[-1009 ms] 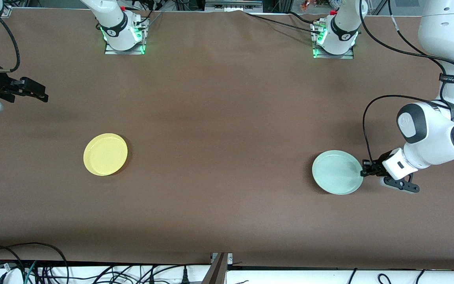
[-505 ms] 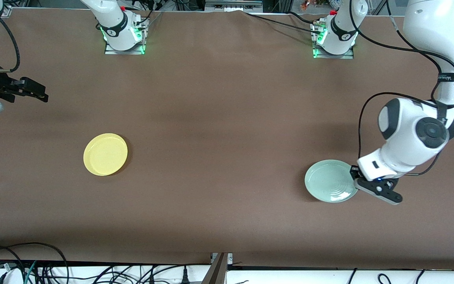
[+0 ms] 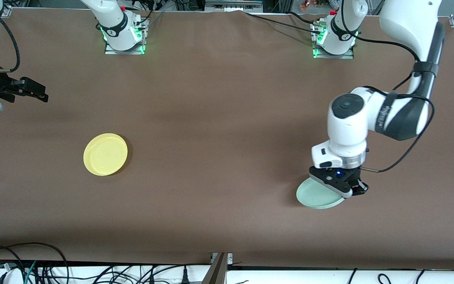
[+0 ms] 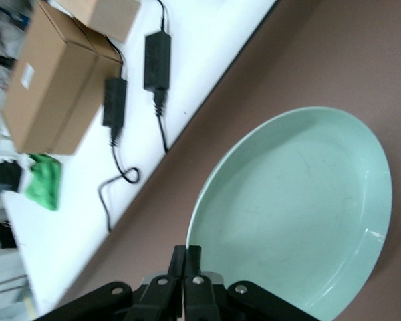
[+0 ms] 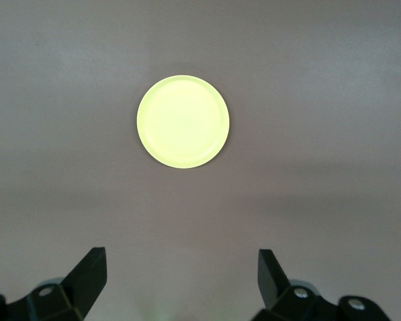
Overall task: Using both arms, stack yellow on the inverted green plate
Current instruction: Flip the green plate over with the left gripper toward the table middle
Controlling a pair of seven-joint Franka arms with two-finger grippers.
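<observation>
The left gripper (image 3: 349, 190) was closed tightly on the rim of the round, shallow, pale mint-green plastic plate (image 3: 317, 196), holding it tilted over the brown table (image 3: 219, 118) toward the left arm's end. In the left wrist view the two fingers (image 4: 186, 261) met on the plate's edge, and the hollow inner face of the plate (image 4: 301, 207) spread out away from them. The plate seemed to be in the middle of turning over, so the step in hand was probably the inverting.

The right gripper (image 3: 34, 90) waited high above the right arm's end of the table, with its fingers (image 5: 87, 271) well apart and holding nothing. The round, bright yellow plastic plate (image 3: 105, 154) lay flat on the table, hollow side up, below and in front of this gripper, well apart from the green one.

Both plates looked light, stiff and smooth. Such a thin rim can slip or swing in a pinch, so I judged that the yellow plate should be taken firmly at its raised edge, as the flat middle offers nothing to grasp.
</observation>
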